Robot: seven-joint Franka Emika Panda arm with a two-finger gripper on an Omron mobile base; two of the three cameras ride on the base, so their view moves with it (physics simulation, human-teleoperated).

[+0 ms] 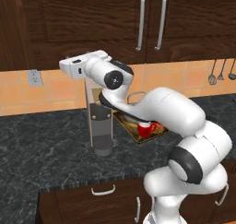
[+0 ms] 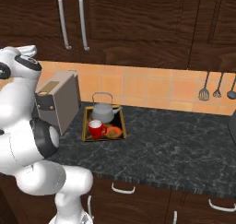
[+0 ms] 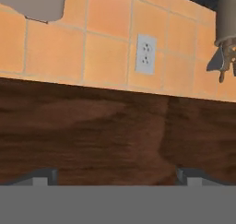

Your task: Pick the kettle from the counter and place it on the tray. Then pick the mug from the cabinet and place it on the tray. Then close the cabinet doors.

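Up in the left base view, the cabinet doors [image 1: 152, 22] fill the top of the frame, both shut, their silver handles side by side. At centre, the tray [image 1: 138, 132] lies on the counter [image 1: 41, 149], with the mug [image 1: 145, 129] on it, half hidden by the arm.

Over in the right base view, centre left, the kettle [image 2: 104, 111] and mug [image 2: 96, 128] stand together on the tray [image 2: 120, 118].

Finally, in the hand view, the gripper [image 3: 117, 174] faces dark wood, finger tips [image 3: 39, 176] set wide apart at the bottom, holding nothing.
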